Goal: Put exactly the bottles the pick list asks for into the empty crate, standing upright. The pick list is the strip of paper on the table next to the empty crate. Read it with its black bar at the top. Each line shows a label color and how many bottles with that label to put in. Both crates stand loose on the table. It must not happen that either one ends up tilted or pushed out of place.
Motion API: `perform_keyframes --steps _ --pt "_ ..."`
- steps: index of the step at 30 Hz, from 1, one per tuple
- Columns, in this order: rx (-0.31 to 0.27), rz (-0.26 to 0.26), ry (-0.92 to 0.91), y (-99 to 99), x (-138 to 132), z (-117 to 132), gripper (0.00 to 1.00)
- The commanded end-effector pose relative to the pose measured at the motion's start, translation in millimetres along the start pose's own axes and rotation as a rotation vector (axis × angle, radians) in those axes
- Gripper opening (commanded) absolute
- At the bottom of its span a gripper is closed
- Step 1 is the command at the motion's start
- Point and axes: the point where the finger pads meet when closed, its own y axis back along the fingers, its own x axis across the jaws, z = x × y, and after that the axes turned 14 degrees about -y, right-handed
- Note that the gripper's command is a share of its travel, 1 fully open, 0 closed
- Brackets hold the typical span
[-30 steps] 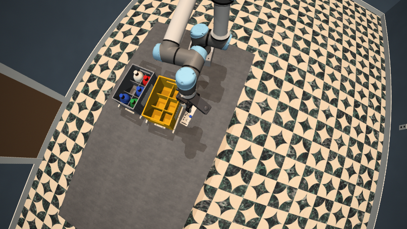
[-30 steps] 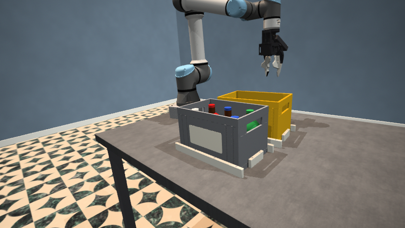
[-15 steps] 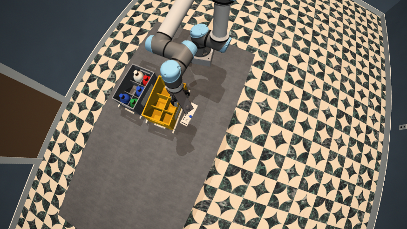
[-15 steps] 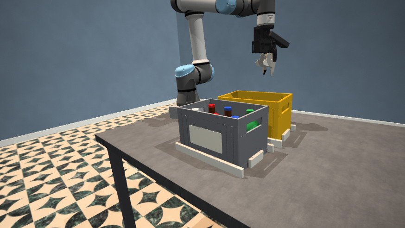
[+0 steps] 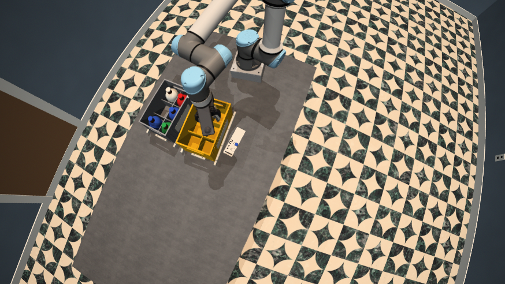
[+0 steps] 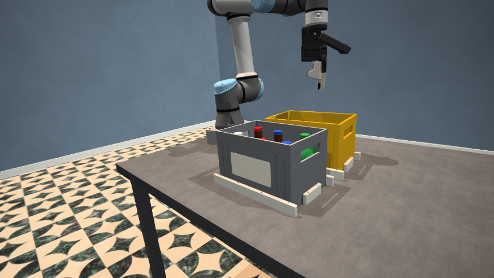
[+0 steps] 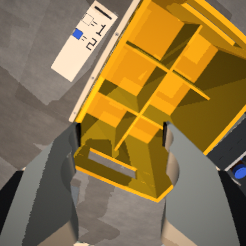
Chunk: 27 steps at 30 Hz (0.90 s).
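Observation:
My gripper (image 6: 319,78) (image 7: 121,123) (image 5: 215,115) is open and empty, high above the empty yellow crate (image 5: 197,150) (image 6: 340,138) (image 7: 145,184), whose divided cells I see from the wrist. The pick list (image 5: 234,141) (image 7: 82,42) lies beside the yellow crate; below its black bar it shows white 1, then blue 2. The grey crate (image 5: 151,102) (image 6: 290,169) stands against the yellow one and holds a white bottle (image 5: 171,94) (image 6: 237,133), a red one (image 5: 181,98) (image 6: 258,129), two blue ones (image 5: 173,112) (image 5: 154,122) (image 6: 277,132) and a green one (image 5: 165,127) (image 6: 304,135).
Both crates sit between white stop strips (image 6: 255,195) on the grey table (image 5: 159,211) (image 6: 397,207). The arm's base (image 5: 247,70) stands at the table's far end behind the crates. The table's front edge shows in the exterior view, above the tiled floor.

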Motion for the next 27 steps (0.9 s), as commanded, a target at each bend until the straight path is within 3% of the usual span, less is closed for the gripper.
perform_keyframes --steps 1,20,27 --pt "0.0 0.001 -0.13 4.9 22 6 0.38" --pt "0.0 0.002 -0.64 19.8 98 28 0.38" --pt "0.0 0.002 -0.64 26.3 131 38 0.38"
